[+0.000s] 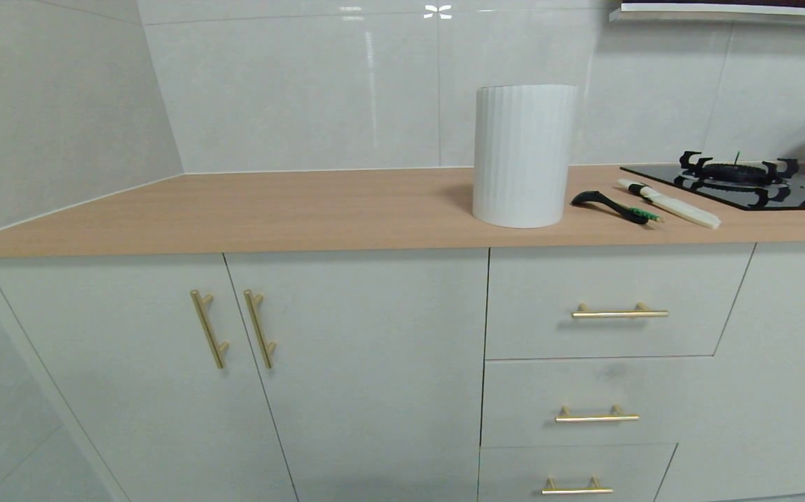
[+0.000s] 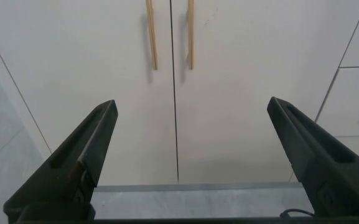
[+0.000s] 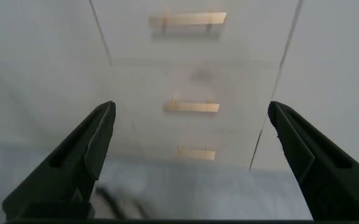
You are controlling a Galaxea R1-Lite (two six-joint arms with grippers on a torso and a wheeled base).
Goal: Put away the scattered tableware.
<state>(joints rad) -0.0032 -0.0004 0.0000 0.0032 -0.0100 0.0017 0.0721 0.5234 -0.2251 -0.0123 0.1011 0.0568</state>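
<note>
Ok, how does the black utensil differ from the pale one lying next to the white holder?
The black utensil is dark with a green tip; the pale utensil is cream-white. The black utensil is shorter and curved, the pale utensil longer and straight. The black utensil lies nearer the white holder, the pale utensil nearer the stove. Both lie flat on the wooden counter, to the right of the holder.

A white ribbed canister (image 1: 524, 155) stands upright on the wooden countertop (image 1: 305, 209); just beside it, at its 4 o'clock, lies a black-handled utensil (image 1: 612, 206); a white-handled utensil (image 1: 671, 203) lies close alongside, at 3 o'clock from that; a black gas hob (image 1: 737, 183) sits at the canister's 2 o'clock; gold-handled drawers (image 1: 619, 307) front the counter at 6 o'clock.
</note>
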